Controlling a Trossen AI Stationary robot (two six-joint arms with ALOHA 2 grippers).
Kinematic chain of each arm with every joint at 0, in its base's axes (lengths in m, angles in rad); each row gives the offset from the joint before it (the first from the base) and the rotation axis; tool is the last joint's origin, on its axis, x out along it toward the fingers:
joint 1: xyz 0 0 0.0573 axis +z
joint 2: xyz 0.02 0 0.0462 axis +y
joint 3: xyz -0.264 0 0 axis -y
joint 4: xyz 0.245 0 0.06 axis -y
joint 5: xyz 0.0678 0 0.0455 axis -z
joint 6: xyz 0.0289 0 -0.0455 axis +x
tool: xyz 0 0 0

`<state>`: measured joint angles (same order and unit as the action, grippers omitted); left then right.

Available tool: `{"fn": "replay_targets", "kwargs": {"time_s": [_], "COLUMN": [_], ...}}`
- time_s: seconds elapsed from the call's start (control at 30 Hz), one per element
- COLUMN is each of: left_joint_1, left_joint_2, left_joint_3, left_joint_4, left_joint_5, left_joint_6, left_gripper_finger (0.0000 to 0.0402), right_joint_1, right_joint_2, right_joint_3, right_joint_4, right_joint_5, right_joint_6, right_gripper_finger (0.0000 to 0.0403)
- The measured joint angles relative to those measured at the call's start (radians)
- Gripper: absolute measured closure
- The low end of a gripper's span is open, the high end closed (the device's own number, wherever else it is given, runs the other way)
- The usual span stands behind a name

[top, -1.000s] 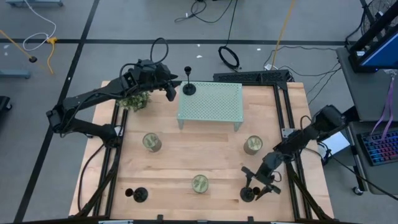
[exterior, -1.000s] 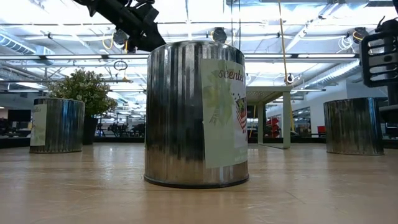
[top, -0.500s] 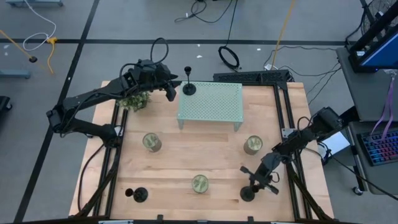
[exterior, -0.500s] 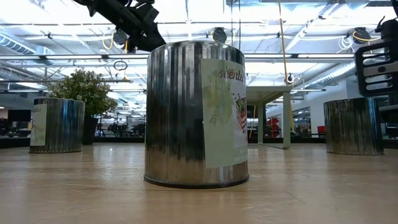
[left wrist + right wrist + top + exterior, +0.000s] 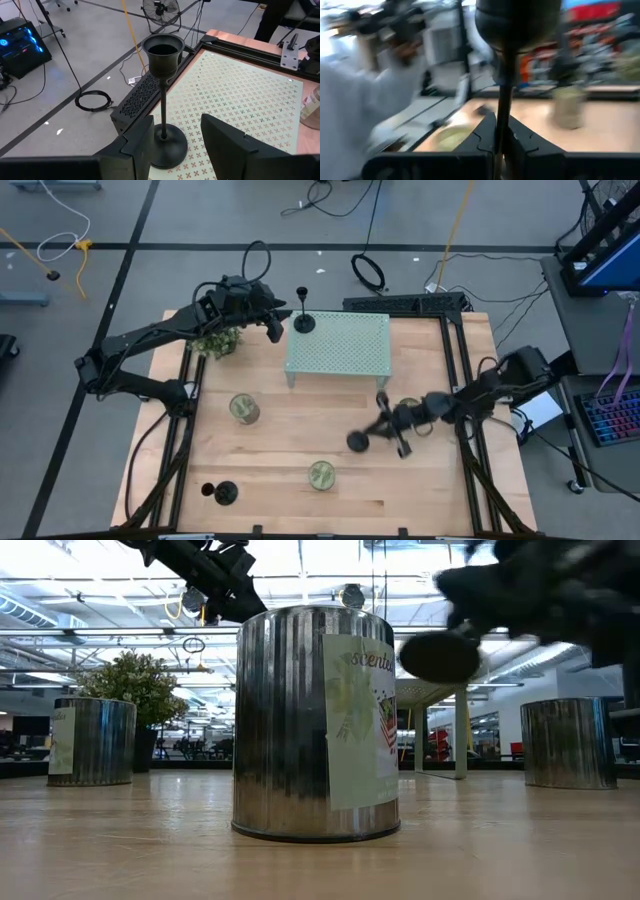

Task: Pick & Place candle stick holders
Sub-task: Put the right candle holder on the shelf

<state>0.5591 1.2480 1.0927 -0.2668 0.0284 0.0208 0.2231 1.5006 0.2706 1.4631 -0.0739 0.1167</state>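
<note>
Three black candle stick holders show. One stands upright [image 5: 302,320] by its round base [image 5: 165,147] on the far left corner of the green perforated rack [image 5: 340,345]. My left gripper [image 5: 175,145] is open, beside that holder, apart from it. My right gripper [image 5: 388,430] is shut on a second holder [image 5: 360,440], raised over the table's middle right. In the low view that holder's round end [image 5: 440,655] hangs blurred in the air. The third holder [image 5: 222,493] stands at the near left corner. My right gripper pinches the holder's thin stem [image 5: 501,115] between its two shut fingers, which lie across the stem. The holder is lifted clear of the table and held nearly upright. Its round end [image 5: 357,442] points down toward the table.
Three greenish-gold jars stand on the wooden table: left of middle [image 5: 244,409], near the front middle [image 5: 321,475], and at the right [image 5: 408,412], close behind my right gripper. A small potted plant [image 5: 215,340] sits at the far left beneath the left arm.
My right gripper has shut on the stem of the holder at the near right, then lifted it and swung fast toward the table's middle and far side. The holder has stayed nearly upright and hangs clear of the table.
</note>
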Motion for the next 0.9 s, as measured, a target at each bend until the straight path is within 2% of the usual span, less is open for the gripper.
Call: {"fn": "replay_targets", "kwargs": {"time_s": [0.13,0.2,0.3,0.4,0.47,0.53,0.63,0.77,0.9], "left_joint_1": [-0.001,-0.004,-0.015,-0.029,-0.041,-0.057,-0.086,-0.121,-0.157], "left_joint_2": [0.000,0.000,0.000,0.000,0.000,0.000,0.000,0.000,-0.012], "left_joint_3": [0.000,0.000,0.000,0.000,0.000,0.000,0.000,0.000,0.000], "left_joint_4": [-0.001,-0.007,-0.038,-0.068,-0.094,-0.118,-0.143,-0.162,-0.200], "left_joint_5": [0.000,0.000,0.005,0.039,0.054,0.058,0.058,0.059,0.056], "left_joint_6": [0.000,0.000,0.004,0.034,0.050,0.052,0.053,0.050,0.029], "left_gripper_finger": [0.0231,0.0231,0.0231,0.0231,0.0231,0.0231,0.0231,0.0231,0.0231], "right_joint_1": [-0.131,-0.190,-0.275,-0.363,-0.423,-0.486,-0.597,-0.732,-0.797], "right_joint_2": [-0.106,-0.174,-0.270,-0.315,-0.317,-0.317,-0.317,-0.310,-0.301], "right_joint_3": [0.041,0.091,0.217,0.384,0.473,0.516,0.529,0.503,0.462], "right_joint_4": [-0.022,-0.145,-0.547,-0.939,-1.074,-1.128,-1.117,-1.131,-1.126], "right_joint_5": [-0.004,-0.022,-0.010,0.098,0.185,0.254,0.308,0.308,0.277], "right_joint_6": [-0.007,-0.068,-0.213,-0.315,-0.352,-0.358,-0.258,-0.116,-0.068], "right_gripper_finger": [0.0395,0.0395,0.0395,0.0395,0.0395,0.0395,0.0395,0.0395,0.0395]}}
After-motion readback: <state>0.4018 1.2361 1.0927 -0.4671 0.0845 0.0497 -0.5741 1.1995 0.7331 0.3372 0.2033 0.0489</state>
